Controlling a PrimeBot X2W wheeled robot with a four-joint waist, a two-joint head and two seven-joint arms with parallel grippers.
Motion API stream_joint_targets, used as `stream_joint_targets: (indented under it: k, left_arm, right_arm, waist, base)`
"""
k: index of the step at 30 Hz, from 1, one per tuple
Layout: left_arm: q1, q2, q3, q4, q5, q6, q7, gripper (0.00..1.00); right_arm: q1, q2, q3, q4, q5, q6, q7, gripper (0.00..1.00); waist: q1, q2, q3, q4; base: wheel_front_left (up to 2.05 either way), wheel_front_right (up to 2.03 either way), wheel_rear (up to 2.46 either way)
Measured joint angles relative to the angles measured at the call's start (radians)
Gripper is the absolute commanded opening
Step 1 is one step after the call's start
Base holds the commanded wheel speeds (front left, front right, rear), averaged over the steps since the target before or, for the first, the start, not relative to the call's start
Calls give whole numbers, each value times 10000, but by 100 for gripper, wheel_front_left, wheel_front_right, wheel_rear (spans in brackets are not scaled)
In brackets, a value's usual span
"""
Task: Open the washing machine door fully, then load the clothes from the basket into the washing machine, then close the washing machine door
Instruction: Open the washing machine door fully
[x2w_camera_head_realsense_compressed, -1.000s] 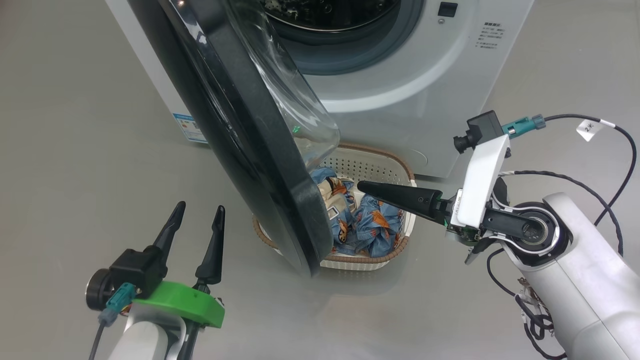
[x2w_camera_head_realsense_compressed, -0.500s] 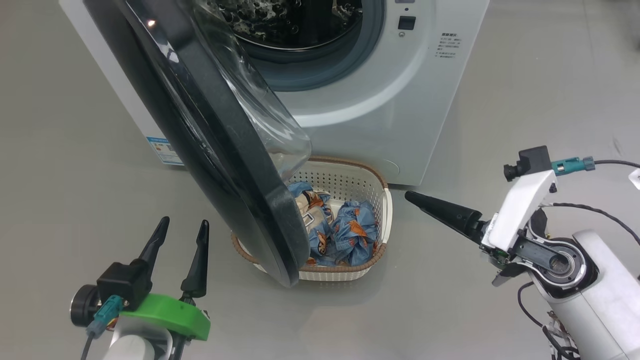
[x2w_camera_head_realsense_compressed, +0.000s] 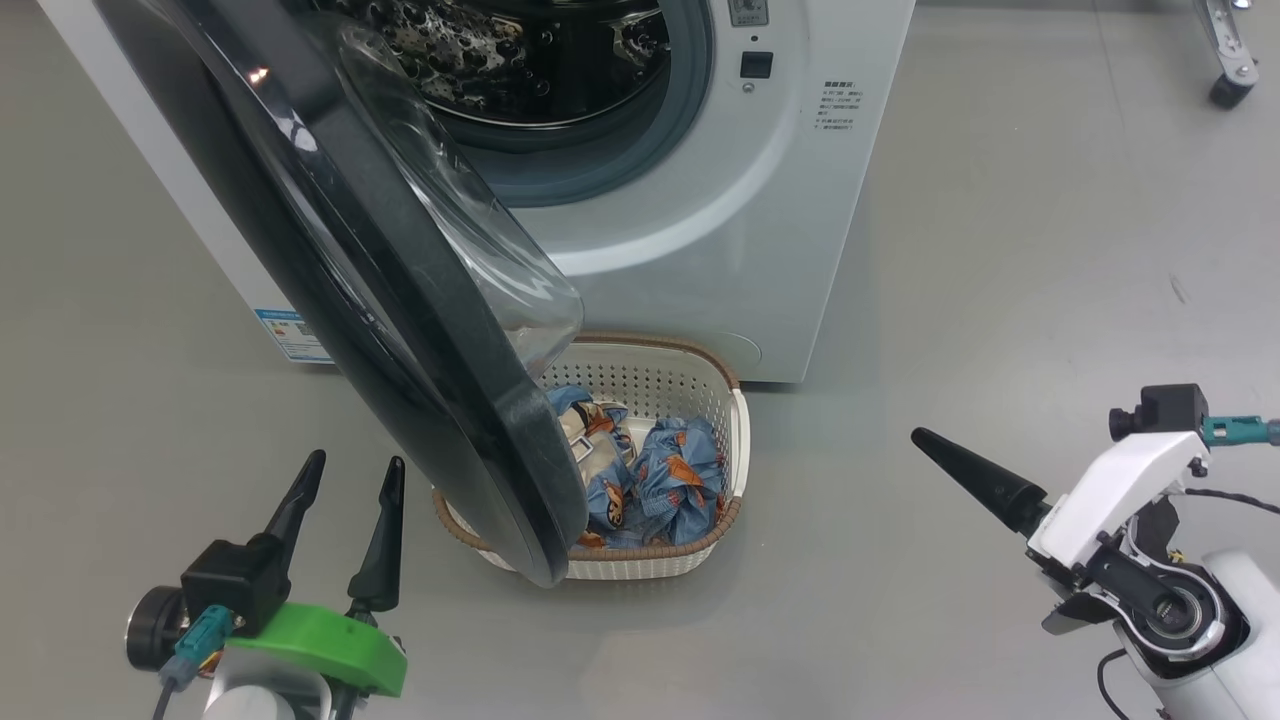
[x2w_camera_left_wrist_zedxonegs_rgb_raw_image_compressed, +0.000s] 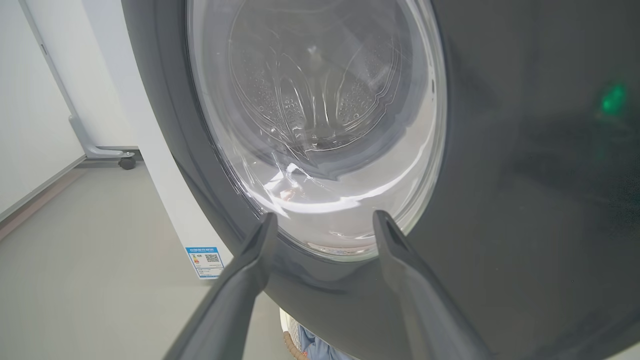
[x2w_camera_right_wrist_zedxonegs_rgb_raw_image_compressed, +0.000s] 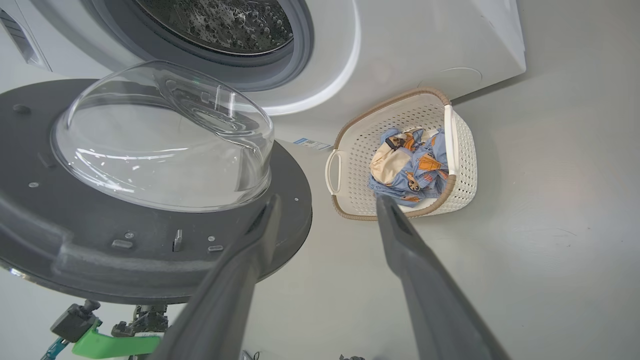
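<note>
The washing machine stands ahead with its steel drum exposed. The washing machine door is swung out, and its lower edge hangs over the left part of the basket. Light-blue clothes lie bunched in that basket on the floor. My left gripper is open, left of the door's lower edge, and faces the door's outer glass. Open and empty, my right gripper hovers well to the right of the basket. In the right wrist view the clothes sit just beyond its fingertips.
Grey floor lies all around the machine. A blue label marks the machine's lower left side. A wheeled stand leg is at the far right back, and another caster sits by a white wall left of the machine.
The head camera has pulled back, so more of the drum shows. My right gripper has drawn away from above the basket to its right. The door, basket and left gripper keep their places.
</note>
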Motion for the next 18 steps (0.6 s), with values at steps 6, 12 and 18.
stream_joint_targets:
  k: [6,12,18]
  left_arm:
    - [73,6,36,0,0,0,0,100]
    - [105,17,42,8,0,0,0,100]
    - [130,17,123,10,0,0,0,100]
  right_arm:
    - [602,-38,-155,33,21,0,-539,100]
    - [1010,-305,-228,128,-247,0,-1197,100]
    - [1121,-859,15,280,-1565,0,-2077,100]
  waist:
    - [0,0,-41,-78]
    - [0,0,-76,-157]
    - [0,0,-97,-229]
  base:
    - [0,0,0]
    - [0,0,0]
    - [0,0,0]
